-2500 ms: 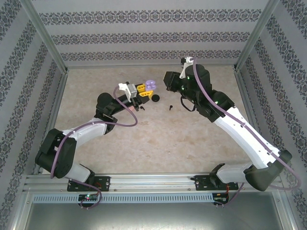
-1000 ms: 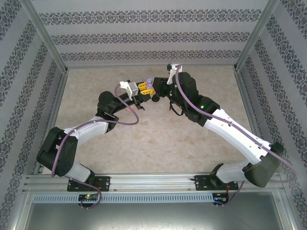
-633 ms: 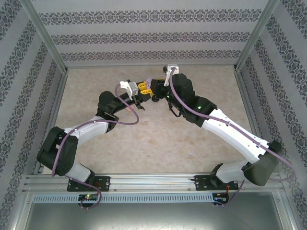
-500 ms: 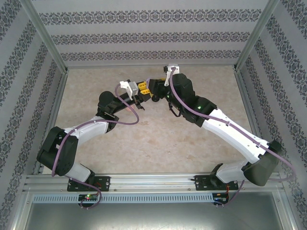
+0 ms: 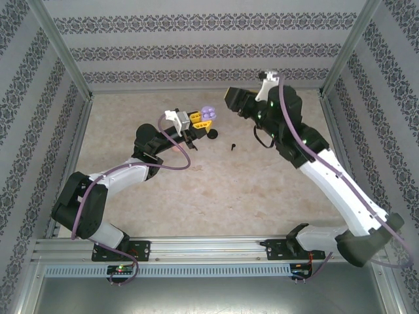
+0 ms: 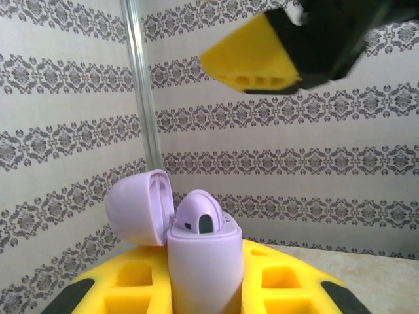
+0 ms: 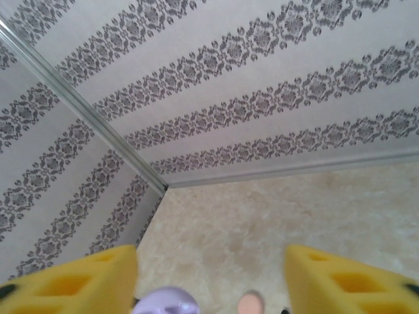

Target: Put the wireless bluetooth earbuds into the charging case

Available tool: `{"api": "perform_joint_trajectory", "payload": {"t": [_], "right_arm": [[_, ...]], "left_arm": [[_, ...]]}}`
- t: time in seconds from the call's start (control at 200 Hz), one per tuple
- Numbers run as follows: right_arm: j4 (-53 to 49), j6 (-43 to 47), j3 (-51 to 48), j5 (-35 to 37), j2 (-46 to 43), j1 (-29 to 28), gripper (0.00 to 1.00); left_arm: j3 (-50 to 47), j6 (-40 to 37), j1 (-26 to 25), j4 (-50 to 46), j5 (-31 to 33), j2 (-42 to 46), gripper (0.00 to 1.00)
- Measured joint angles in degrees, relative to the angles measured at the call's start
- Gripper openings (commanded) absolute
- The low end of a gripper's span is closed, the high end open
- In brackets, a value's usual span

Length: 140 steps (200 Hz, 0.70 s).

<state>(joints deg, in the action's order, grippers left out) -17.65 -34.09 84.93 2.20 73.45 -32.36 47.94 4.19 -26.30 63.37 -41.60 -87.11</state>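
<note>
The step in hand looks like the release after seating a bud. The left arm (image 5: 118, 175) reaches over the counter (image 5: 216, 190), and its yellow jaws are clenched on the purple case (image 5: 207, 114), holding it upright. In the left wrist view the lid (image 6: 134, 209) stands open to the left and one pale purple bud (image 6: 198, 212) sits in the case, its rounded top above the rim. The right arm (image 5: 327, 173) is raised to the right of the case and well apart from it. Its jaws are released, and nothing lies between them in the right wrist view.

A black bud (image 5: 233, 146) lies on the counter near a black disc (image 5: 213, 134). Whether the second socket of the case is filled cannot be told.

The next move probably calls for the right jaws to close and go straight back to the case while the left jaws keep the case steady.

A second ago the right jaws were nearly shut and pressed in at the case. Now they have opened and lifted back. The left arm and case have not moved.
</note>
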Motion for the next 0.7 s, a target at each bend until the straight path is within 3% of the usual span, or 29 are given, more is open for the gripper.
{"api": "perform_joint_trajectory", "payload": {"t": [0.13,0.39,0.535,0.699], "right_arm": [[-4.28,-0.59,7.67,-7.13,8.92,2.93,0.2],[-12.74,-0.04,13.92,-17.42,21.73,2.97,0.04],[-13.99,0.35,11.5,-18.32,19.5,2.16,0.02],[-13.42,0.13,1.68,-17.22,8.59,1.38,0.06]], "left_arm": [[0.04,0.22,0.0,-0.63,-1.73,-0.55,0.0],[0.17,0.42,-1.09,-2.69,-3.48,-1.57,0.0],[0.42,0.39,-1.11,-4.0,-4.35,-2.1,0.0],[0.87,0.39,-1.31,-4.31,-4.87,-2.54,0.0]]}}
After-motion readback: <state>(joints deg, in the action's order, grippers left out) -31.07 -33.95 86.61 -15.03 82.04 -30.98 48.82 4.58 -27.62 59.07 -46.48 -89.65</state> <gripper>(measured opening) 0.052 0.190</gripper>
